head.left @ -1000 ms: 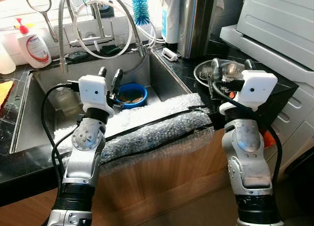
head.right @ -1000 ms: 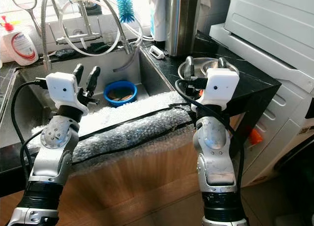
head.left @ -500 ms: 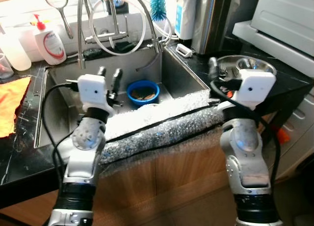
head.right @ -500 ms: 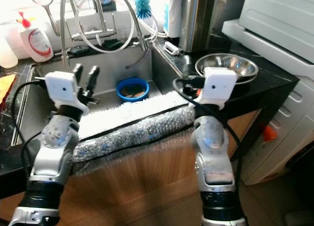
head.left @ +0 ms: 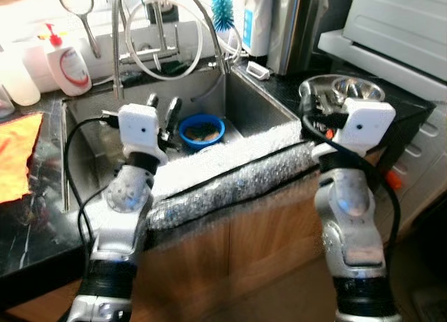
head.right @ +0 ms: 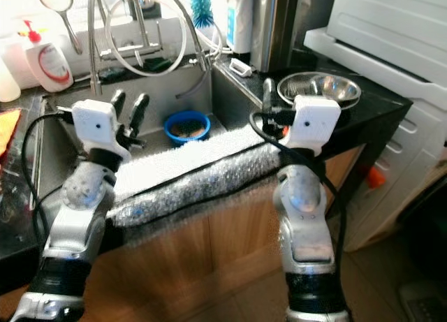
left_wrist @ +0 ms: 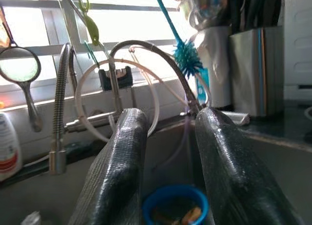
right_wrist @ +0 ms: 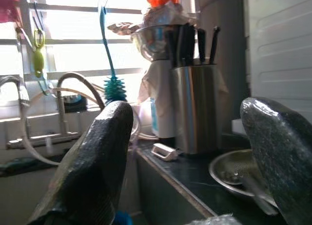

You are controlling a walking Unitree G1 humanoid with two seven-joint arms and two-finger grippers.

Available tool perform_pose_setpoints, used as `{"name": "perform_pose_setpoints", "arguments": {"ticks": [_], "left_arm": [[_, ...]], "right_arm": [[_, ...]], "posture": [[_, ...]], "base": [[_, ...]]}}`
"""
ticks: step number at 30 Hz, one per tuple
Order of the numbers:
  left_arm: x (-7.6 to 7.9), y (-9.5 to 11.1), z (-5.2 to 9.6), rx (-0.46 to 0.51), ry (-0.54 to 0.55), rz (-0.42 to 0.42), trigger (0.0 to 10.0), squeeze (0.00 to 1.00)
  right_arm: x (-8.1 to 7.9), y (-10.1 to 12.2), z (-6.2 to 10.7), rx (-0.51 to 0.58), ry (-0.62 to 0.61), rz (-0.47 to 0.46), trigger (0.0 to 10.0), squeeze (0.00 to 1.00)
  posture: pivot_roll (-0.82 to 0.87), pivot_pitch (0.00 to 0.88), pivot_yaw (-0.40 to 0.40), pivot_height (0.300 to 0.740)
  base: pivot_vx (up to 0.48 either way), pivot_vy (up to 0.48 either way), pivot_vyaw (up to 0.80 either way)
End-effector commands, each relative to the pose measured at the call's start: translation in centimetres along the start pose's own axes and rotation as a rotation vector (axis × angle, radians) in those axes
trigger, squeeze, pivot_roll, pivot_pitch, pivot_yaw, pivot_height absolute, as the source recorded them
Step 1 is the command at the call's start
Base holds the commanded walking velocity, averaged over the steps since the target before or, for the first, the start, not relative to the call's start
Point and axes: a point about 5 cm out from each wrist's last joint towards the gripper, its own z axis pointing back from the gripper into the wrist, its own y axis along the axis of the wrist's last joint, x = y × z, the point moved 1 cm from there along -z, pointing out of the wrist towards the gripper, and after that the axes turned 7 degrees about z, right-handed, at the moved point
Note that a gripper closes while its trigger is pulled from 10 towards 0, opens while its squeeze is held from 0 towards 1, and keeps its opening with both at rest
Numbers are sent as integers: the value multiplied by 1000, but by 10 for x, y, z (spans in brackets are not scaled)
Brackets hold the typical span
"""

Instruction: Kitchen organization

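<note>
A blue bowl [head.left: 202,130] with food scraps sits in the steel sink [head.left: 91,147]. My left gripper [head.left: 163,107] hovers over the sink just left of the bowl, open with a narrow gap and holding nothing; in its wrist view the bowl [left_wrist: 175,205] lies below and beyond the fingers [left_wrist: 122,161]. A steel bowl [head.left: 342,91] with utensils in it stands on the black counter to the right. My right gripper [right_wrist: 190,112] is raised beside that bowl [right_wrist: 239,173], wide open and empty.
Bubble wrap [head.left: 230,172] pads the sink's front edge. A tap with looped hoses [head.left: 160,28], a soap bottle [head.left: 66,60], a blue bottle brush [head.left: 223,11] and a knife block [head.left: 293,22] line the back. An orange cloth [head.left: 14,154] lies left; a white appliance [head.left: 398,22] stands right.
The whole picture has shifted, so the camera moved. Both grippers have moved but are still by the sink and the steel bowl. Nothing was taken hold of or let go.
</note>
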Motion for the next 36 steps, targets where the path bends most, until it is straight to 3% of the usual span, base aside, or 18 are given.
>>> {"name": "perform_pose_setpoints", "arguments": {"ticks": [1, 20, 29, 36], "left_arm": [[4, 5, -2, 23, -12, -6, 10000, 0], [6, 5, -2, 23, -14, 12, 10000, 0], [6, 4, -1, 23, -16, 21, 10000, 0], [7, 3, -1, 21, -15, 24, 10000, 0]], "right_arm": [[2, 0, 0, -1, -1, 11, 10000, 0], [3, 1, -1, 1, -5, 4, 10000, 0], [-1, -2, 0, -12, 21, 11, 10000, 0], [3, -10, 6, -82, -4, -2, 10000, 0]], "posture": [[-92, 20, 44, 740], [-95, 21, 40, 740], [-98, 24, 39, 740], [-107, 30, 39, 740]], "base": [[334, -296, 0], [303, -44, 126], [0, 0, 0], [0, 0, 0]]}}
